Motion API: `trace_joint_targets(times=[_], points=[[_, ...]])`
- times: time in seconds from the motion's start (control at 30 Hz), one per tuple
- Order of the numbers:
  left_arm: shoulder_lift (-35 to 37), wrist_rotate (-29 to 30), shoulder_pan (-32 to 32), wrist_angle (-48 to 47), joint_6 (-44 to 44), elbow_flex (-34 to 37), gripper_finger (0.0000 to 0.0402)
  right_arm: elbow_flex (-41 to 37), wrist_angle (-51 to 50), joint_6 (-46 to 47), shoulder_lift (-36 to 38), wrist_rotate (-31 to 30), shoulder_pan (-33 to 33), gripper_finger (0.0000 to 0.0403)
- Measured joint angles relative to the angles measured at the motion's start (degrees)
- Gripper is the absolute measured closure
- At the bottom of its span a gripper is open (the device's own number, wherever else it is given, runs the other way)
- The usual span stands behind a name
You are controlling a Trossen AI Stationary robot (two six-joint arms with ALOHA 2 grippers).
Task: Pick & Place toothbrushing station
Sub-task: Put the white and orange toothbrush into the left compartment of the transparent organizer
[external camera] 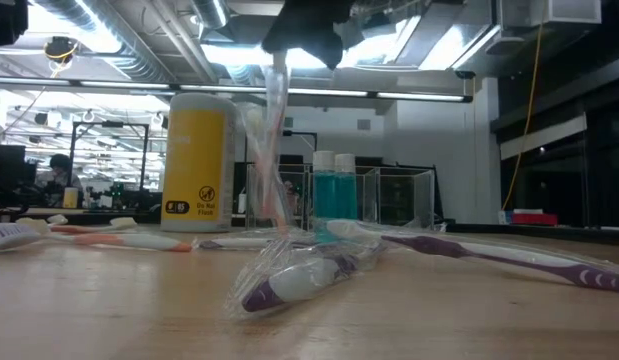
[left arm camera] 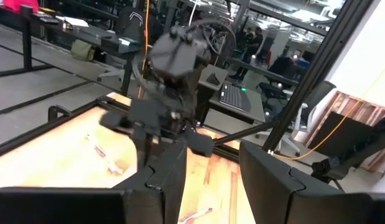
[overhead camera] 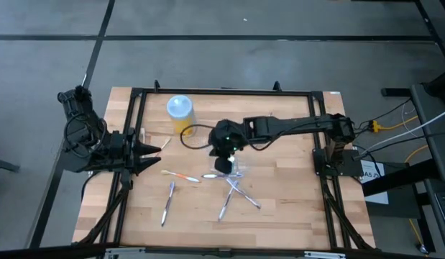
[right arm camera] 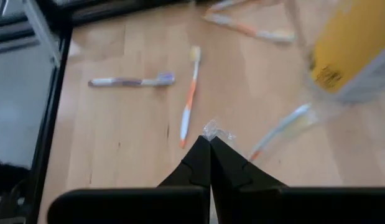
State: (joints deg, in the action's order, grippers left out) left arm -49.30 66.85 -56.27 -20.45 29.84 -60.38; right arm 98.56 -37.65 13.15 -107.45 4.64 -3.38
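1. From above I see a grey floor around my wooden bench. The right gripper reaches over the bench's middle, just above a heap of toothbrushes. More brushes lie apart from the heap: an orange one, a whitish one and others by the left gripper. A yellow bottle stands towards the back. The left gripper waits at the bench's left edge.

2. At bench height, a workshop with ceiling lights shows behind. The right jaws are clamped on the top of a clear plastic bag, which hangs down from them; an orange and white brush hangs in it.

3. From the left wrist, the left jaws stand apart and empty, aimed at the right arm.

4. From the right wrist, the jaws are together, pinching a crinkled edge of clear plastic.

5. My judgement: the job is early; I see no brush in any holder, so nearly all the placing remains.
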Motion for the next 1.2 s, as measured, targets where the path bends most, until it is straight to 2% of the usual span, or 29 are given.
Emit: trace_joint_targets(times=[0.6,0.7,0.87,1.0,1.1,1.2], points=[[0.0,0.0,0.0,0.4,0.4,0.0,0.0258,-3.9,7.5,1.3,-1.5,2.1,1.8,0.0397],[0.0,0.1,0.0,1.2,0.0,0.0,0.0258,-3.9,9.2,2.2,-1.7,2.2,1.9,0.0368],[0.0,0.1,0.0,1.5,-0.5,0.0,0.0258,-3.9,9.8,4.3,-1.7,-0.6,2.1,0.0298],[0.0,0.1,0.0,1.4,-0.6,0.0,0.0258,-3.9,10.8,5.8,-1.7,-0.6,2.1,0.0249],[0.0,0.1,0.0,1.4,-0.6,0.0,0.0258,-3.9,12.3,7.7,-1.7,-0.1,2.2,0.0224],[0.0,-0.1,0.0,1.0,-0.2,0.0,0.0258,-3.9,14.5,10.4,-1.4,3.1,2.0,0.0212]])
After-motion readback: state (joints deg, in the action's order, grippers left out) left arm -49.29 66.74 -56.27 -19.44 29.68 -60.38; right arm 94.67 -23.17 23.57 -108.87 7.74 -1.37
